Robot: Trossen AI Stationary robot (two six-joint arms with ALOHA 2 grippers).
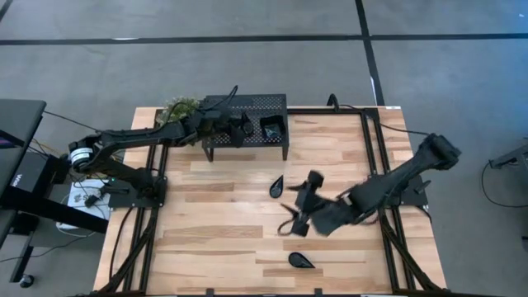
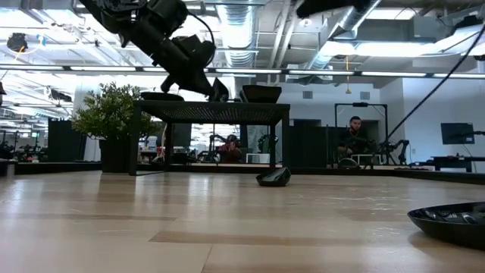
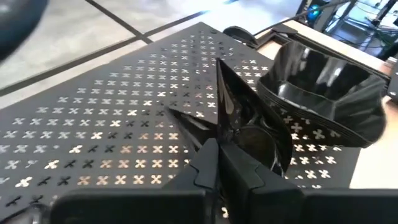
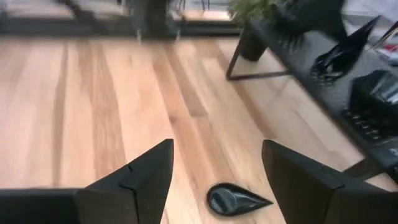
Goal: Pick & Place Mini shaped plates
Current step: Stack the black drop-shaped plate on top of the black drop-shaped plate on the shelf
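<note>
Two right fingers [image 4: 214,180] spread above a teardrop plate [image 4: 237,199]; left fingers [image 3: 217,165] clamp another plate [image 3: 245,121].

Wooden table [image 1: 223,223] carries rack [image 1: 272,106], plant [image 1: 177,107], plates [image 1: 301,261].

Low view cuts off a dark dish [image 2: 453,224] at the right edge; I can't tell its shape from there. The left gripper [image 3: 219,163] hides the near end of the plate [image 3: 245,121] pinched in its fingers. The rack [image 1: 272,103] runs out of the left wrist view, legs unseen. From above, the stack on the rack [image 1: 271,127] is too small to count. The right arm [image 1: 363,198] covers part of the worktop [image 1: 214,214]; whether a plate lies under it, can't tell. The person [image 2: 355,136] beyond is too small for detail.
</note>
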